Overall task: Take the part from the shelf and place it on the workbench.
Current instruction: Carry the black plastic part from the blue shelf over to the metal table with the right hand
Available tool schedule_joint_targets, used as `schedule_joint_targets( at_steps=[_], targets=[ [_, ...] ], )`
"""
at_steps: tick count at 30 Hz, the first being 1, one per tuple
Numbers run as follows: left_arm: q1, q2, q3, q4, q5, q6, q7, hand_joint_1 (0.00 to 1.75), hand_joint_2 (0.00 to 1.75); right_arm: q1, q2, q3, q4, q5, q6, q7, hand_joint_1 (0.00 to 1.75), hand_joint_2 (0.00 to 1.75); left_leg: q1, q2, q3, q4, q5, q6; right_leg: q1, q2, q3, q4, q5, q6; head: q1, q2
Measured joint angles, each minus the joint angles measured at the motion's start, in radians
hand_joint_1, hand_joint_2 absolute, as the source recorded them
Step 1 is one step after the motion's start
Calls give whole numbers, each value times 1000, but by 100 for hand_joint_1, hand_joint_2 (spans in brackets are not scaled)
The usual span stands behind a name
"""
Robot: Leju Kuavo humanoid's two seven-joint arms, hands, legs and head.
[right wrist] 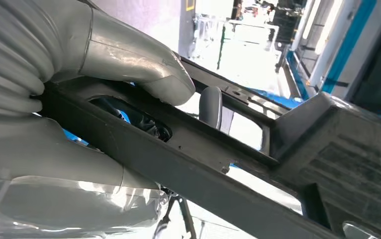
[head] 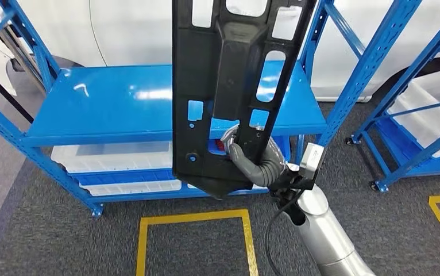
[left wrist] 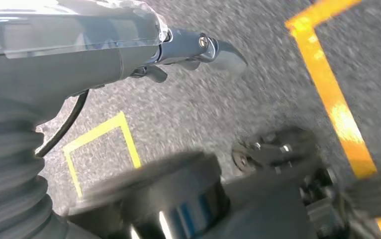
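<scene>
A long black plastic part (head: 229, 86) with several cut-out windows stands nearly upright in front of the blue shelf (head: 120, 103). My right hand (head: 258, 161) grips it near its lower end, thumb across its front. In the right wrist view the grey thumb (right wrist: 143, 69) presses on the part's (right wrist: 218, 169) black rim and a grey finger pokes through an opening. My left hand (left wrist: 178, 50) hangs by my side over the carpet, fingers slightly curled and holding nothing.
The blue shelf's top board is bare; white trays (head: 114, 156) sit on its lower levels. A second blue rack (head: 424, 115) stands at the right. Yellow tape squares (head: 195, 230) mark the grey carpet in front of me.
</scene>
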Motion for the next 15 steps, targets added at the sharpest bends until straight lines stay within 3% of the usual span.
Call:
schedule_joint_targets(
  at_steps=[1, 3, 4, 5, 6, 8, 10, 11, 13, 14, 15],
  targets=[
    [0, -1, 0, 0, 0, 0, 0, 0, 175, 0, 0, -1, 0, 0, 1, 0, 175, 175, 2, 3, -13, -2, 15, 6, -2, 2, -13, 38, -48, 5, 0, 0],
    [0, -1, 0, 0, 0, 1, 0, 0, 175, 0, 0, -2, -1, 0, 1, 0, 175, 175, 1, 5, -46, 1, 42, 11, -5, 3, -43, 165, -155, 12, 0, 0],
    [1, -1, 0, 0, 0, 1, 0, 0, 175, 1, 0, -2, -1, 0, 1, 0, 175, 175, 0, 5, -65, 3, 55, 11, -5, 3, -52, 229, -179, 16, 0, 0],
    [1, 0, 0, 0, 0, 1, 0, 0, 175, 1, 0, -2, -1, 0, 1, 0, 175, 175, 0, 5, -84, 7, 67, 9, -6, 3, -50, 272, -177, 18, 0, 0],
    [1, 0, 1, 0, 0, 1, 0, 0, 175, 1, 0, -2, -1, 0, 1, 0, 175, 175, 0, 6, -103, 12, 77, 7, -7, 3, -32, 282, -154, 19, 0, 0],
    [-1, -1, 1, 0, 0, 1, 0, 0, 175, 1, 0, -2, -1, 0, 1, 0, 175, 175, 0, 6, -135, 24, 94, 1, -10, 3, 56, 193, -110, 17, 0, 0],
    [-4, -1, 1, 0, 0, 1, 0, 0, 175, 0, 1, -2, -2, 0, 2, 0, 175, 175, -2, 4, -154, 35, 107, -8, -7, 5, 157, 51, -129, 9, 0, 0],
    [-5, -2, 1, 0, 0, 1, 0, 0, 175, -1, 1, -3, -3, 0, 2, 0, 175, 175, -3, 4, -159, 37, 114, -13, -4, 7, 184, 6, -146, 2, 0, 0],
    [-5, -2, 2, 0, 1, 2, 0, 0, 175, -3, 2, -4, -3, 0, 4, 0, 175, 175, -4, 3, -165, 32, 132, -25, -1, 9, 186, -15, -143, -14, 0, 0],
    [-4, -1, 3, 0, 1, 2, 0, 0, 175, -4, 3, -4, -3, 0, 6, 1, 175, 175, -2, 1, -171, 35, 129, -30, -2, 7, 178, -18, -133, -22, 0, 0],
    [-4, -1, 3, 0, 2, 3, -1, 0, 175, -5, 4, -4, -2, 0, 8, 2, 175, 175, -2, 0, -180, 49, 108, -35, -4, 5, 167, -20, -121, -31, 0, 0]
  ],
)
